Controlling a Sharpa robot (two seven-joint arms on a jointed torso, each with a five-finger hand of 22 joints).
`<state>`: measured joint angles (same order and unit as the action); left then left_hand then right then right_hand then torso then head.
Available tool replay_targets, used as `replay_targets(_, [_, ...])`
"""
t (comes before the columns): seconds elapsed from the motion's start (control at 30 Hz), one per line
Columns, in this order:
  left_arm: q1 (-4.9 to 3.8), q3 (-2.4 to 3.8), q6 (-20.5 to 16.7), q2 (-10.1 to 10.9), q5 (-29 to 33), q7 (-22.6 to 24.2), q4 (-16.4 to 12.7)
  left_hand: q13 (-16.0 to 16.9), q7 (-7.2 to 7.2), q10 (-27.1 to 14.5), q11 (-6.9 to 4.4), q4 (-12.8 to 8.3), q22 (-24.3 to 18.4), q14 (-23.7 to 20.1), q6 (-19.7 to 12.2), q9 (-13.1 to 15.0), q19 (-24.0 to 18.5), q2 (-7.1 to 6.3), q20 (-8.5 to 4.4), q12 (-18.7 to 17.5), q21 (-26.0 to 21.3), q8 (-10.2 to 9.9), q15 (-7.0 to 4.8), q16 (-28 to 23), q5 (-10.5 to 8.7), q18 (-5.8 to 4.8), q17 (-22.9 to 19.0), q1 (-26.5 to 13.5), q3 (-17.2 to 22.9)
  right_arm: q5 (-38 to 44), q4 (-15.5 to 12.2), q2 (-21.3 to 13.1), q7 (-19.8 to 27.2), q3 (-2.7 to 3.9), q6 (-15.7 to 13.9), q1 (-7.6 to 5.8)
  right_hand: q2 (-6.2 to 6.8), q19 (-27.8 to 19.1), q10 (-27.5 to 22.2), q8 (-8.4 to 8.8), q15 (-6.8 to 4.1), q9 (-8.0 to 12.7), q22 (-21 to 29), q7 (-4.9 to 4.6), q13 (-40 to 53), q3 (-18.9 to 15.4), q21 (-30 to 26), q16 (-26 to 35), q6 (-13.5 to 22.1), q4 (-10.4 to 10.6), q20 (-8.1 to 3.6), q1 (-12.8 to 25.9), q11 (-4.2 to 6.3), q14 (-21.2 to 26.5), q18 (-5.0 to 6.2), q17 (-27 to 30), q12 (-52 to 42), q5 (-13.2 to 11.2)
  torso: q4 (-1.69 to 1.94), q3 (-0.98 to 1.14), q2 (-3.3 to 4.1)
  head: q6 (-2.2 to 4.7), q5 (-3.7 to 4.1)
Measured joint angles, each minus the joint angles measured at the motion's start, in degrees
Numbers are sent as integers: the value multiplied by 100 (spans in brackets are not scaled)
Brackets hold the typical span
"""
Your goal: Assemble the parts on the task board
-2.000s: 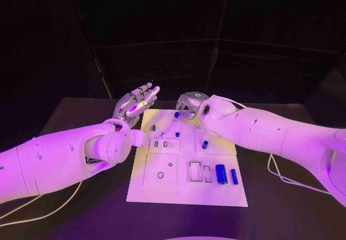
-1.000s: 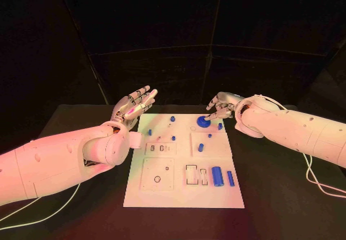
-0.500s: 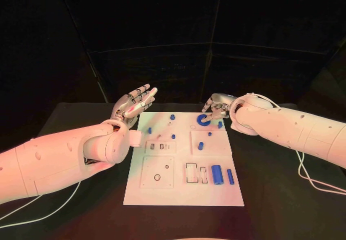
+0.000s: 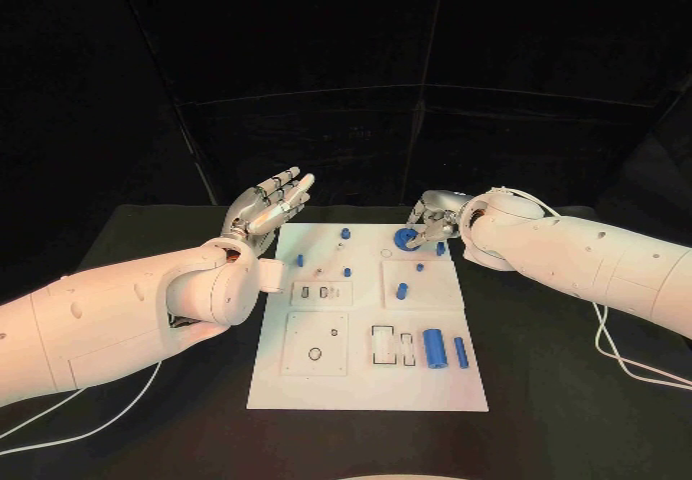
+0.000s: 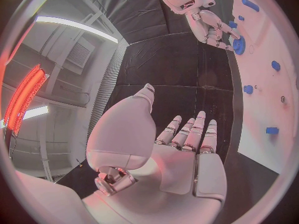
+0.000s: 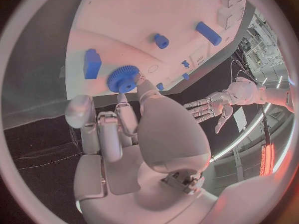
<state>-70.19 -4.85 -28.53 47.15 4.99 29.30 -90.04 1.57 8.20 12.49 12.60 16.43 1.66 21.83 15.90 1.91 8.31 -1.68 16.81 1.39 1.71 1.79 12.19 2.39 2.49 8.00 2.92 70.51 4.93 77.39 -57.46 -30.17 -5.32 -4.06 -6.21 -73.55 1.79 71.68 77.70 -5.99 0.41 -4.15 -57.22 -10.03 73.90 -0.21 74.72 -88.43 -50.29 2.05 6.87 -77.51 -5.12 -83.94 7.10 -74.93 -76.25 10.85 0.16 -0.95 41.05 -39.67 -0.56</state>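
The white task board point(image 4: 368, 385) lies mid-table with small blue parts on it. At its far right corner my right hand point(image 4: 436, 217) pinches a blue gear point(image 4: 405, 239) between thumb and a finger, just over the board. In the right wrist view the thumb tip meets the gear point(image 6: 122, 78), with a blue block point(image 6: 92, 63) and a small peg point(image 6: 161, 41) close by. My left hand point(image 4: 270, 205) hovers raised and open, palm inward, beside the board's far left corner, holding nothing. The left wrist view shows my own palm point(image 5: 181, 154) and the gear point(image 5: 238, 45) far off.
Two blue cylinders point(image 4: 433, 347) point(image 4: 460, 352) lie at the board's near right beside rectangular slots point(image 4: 384, 346). Small blue pegs point(image 4: 345, 235) point(image 4: 300, 260) point(image 4: 402, 292) dot the far half. A white cable point(image 4: 635, 365) trails on the black table at the right.
My right hand has moved out to the board's far right corner, keeping its grip on the gear. The left hand has stayed raised and open. The camera shifted early on.
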Motion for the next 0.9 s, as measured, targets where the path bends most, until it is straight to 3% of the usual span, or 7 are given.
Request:
replay_targets(0.53, [0, 0, 10, -13, 0, -6, 12, 0, 0, 0, 0, 0, 0, 0, 0, 0, 0, 0, 0, 0, 0, 0, 0, 0, 0, 0, -1, 0, 0, 74, 116, 99, -6, 11, 59, 16, -99, 41, 91, -63, 0, -3, -79, 0, 105, 50, 66, -22, -101, -49, -1, -99, 9, 0, 1, 1, -138, 0, 0, 4, 4, -18, -5])
replay_targets(0.67, [0, 0, 13, -15, 0, -7, 14, 0, 0, 0, 0, 0, -1, 0, 0, 0, 0, 0, 0, 0, 0, 0, 0, 0, 0, 0, -1, 0, 0, 103, 126, 114, -6, 18, 53, 19, -219, 62, 126, -135, 0, -5, -136, 44, 107, 189, 105, -22, -268, -123, -22, -219, 45, 0, 1, 1, -203, -201, 0, 6, 4, -33, -9])
replay_targets(0.83, [0, 0, 17, -15, -1, -9, 16, 0, 0, 21, 21, 0, 5, 0, 0, 0, 36, 0, 4, 0, 0, 0, 0, 0, 0, 0, -1, 0, 0, 189, 111, 117, 9, 19, -7, 28, -340, 112, 296, -204, -3, -15, -236, 90, 119, 476, 156, -43, -546, -295, -73, -341, 119, -3, 1, 1, -365, -253, 0, 7, 4, -40, -12])
replay_targets(0.9, [0, 0, 17, -13, -1, -10, 16, 0, 0, 21, 21, 0, 5, 0, -1, 0, 36, 0, 4, 0, 0, 0, 0, 0, 0, 0, -1, 0, 0, 226, 90, 110, 18, 19, -46, 33, -362, 145, 339, -223, -47, -14, -282, 66, 120, 569, 202, -43, -571, -342, -102, -367, 155, -17, -3, 1, -426, -272, -1, 8, 4, -40, -16])
